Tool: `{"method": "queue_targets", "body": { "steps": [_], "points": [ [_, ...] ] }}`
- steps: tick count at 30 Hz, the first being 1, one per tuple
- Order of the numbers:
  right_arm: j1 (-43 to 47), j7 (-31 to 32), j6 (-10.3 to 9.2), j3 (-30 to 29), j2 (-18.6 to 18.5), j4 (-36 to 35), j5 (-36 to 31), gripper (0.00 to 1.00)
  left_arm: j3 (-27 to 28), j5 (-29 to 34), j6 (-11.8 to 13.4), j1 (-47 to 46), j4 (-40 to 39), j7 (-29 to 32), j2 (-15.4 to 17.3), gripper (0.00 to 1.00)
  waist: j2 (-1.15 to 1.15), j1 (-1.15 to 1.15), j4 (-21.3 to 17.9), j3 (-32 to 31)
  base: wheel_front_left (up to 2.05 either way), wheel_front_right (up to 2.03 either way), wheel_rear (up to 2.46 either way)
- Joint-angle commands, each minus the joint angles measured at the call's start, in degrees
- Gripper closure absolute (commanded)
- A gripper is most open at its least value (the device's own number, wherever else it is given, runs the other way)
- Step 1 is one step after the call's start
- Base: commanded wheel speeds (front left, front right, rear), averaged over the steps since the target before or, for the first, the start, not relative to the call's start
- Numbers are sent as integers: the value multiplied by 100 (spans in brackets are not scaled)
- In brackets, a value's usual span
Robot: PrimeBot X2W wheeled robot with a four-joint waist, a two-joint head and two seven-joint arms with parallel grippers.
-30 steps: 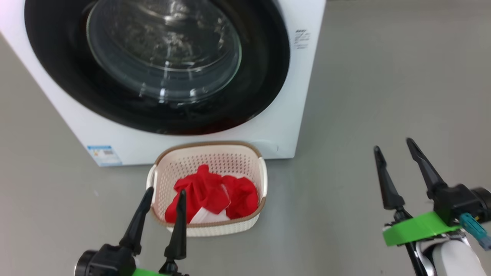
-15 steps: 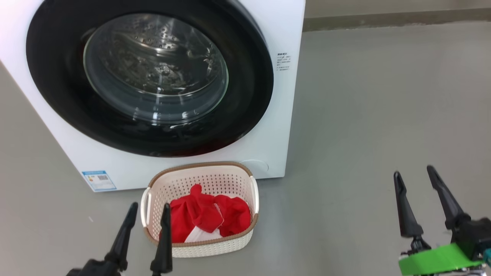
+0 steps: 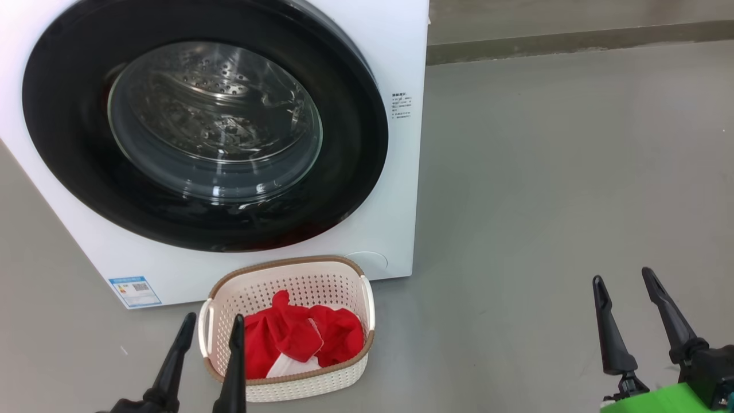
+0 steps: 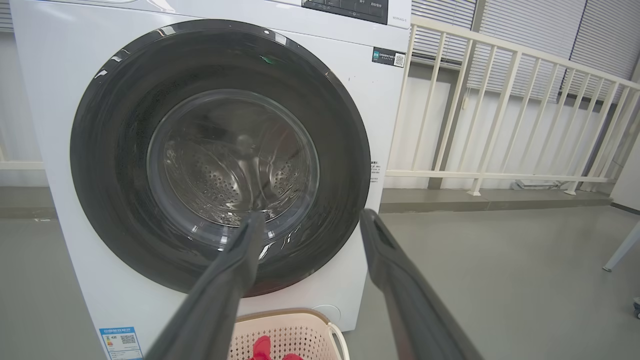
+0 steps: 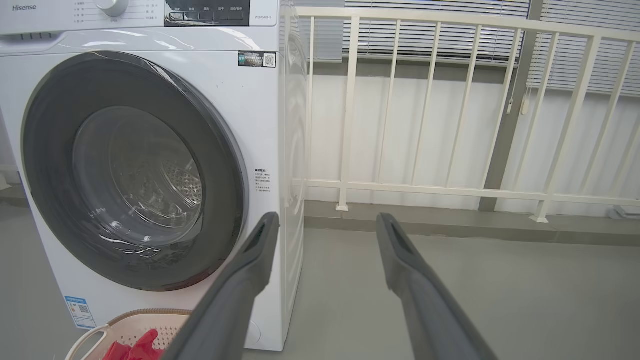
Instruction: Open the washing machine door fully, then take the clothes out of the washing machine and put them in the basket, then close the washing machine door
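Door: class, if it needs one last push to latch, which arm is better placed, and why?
Probably left: the left gripper points at the door, near the basket; the right gripper stands off beside the washing machine, over bare floor.

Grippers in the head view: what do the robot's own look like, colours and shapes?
The left gripper and right gripper each have two long black fingers tapering to rounded tips from a black base. A bright green collar sits behind the right one. Wrist views show a shallow slot near the fingertips.
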Motion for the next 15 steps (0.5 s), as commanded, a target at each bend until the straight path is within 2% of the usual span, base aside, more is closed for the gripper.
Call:
{"method": "queue_targets", "body": {
  "steps": [1, 9, 10, 15],
  "points": [
    [-57, 5, -22, 105, -82, -119, 35, 0, 223, 85, -32, -53, -160, -29, 38, 0, 0, 0, 9, -13, 0, 0, 0],
    [-53, 5, -22, 110, -82, -143, 35, 0, 218, 117, -147, 9, -190, -29, 9, 0, 0, 0, 29, -38, 0, 0, 0],
    [72, 0, 0, 1, 1, 5, 1, 100, 31, 72, -158, 120, -25, 0, -20, 100, 0, 0, 28, -39, 0, 0, 0],
    [139, 13, 1, 52, 82, 340, 53, 100, -9, -16, -180, 213, 276, 21, -57, 100, 0, 0, 30, -38, 0, 0, 0]
  ]
}}
